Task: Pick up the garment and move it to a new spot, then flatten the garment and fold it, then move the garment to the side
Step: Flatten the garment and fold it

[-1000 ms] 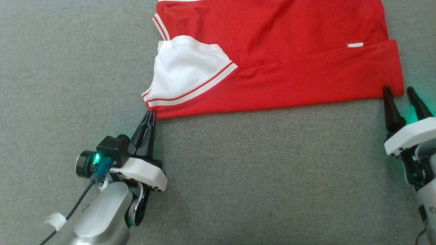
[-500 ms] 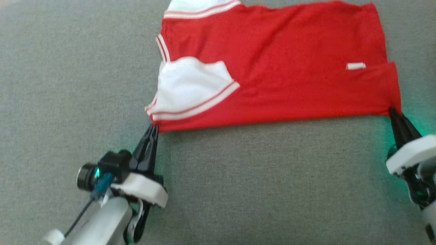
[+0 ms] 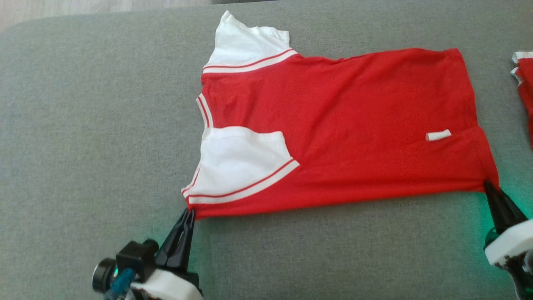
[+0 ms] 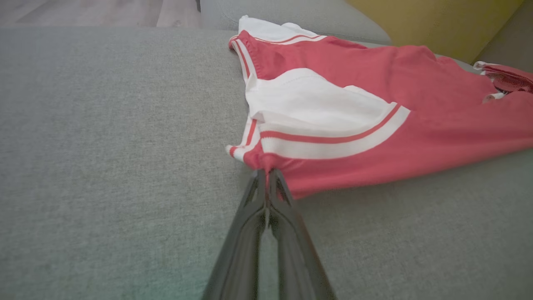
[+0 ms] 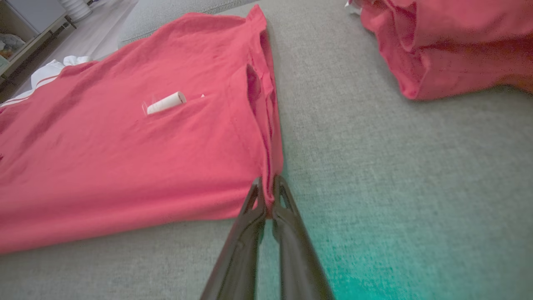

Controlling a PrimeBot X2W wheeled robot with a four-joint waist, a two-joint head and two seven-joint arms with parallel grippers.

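The red jersey shirt with white, red-striped sleeves (image 3: 341,125) lies spread flat on the grey upholstered surface (image 3: 83,146), its near sleeve turned in over the body. The left pincer (image 3: 190,213) is closed tight on the near corner beside that sleeve, and the right pincer (image 3: 487,184) is pinched shut on the near hem corner. Gripping both ends of one edge likely lets the robot lift it taut and straight for a fold. A second crumpled red cloth (image 3: 525,83) lies apart at the right.
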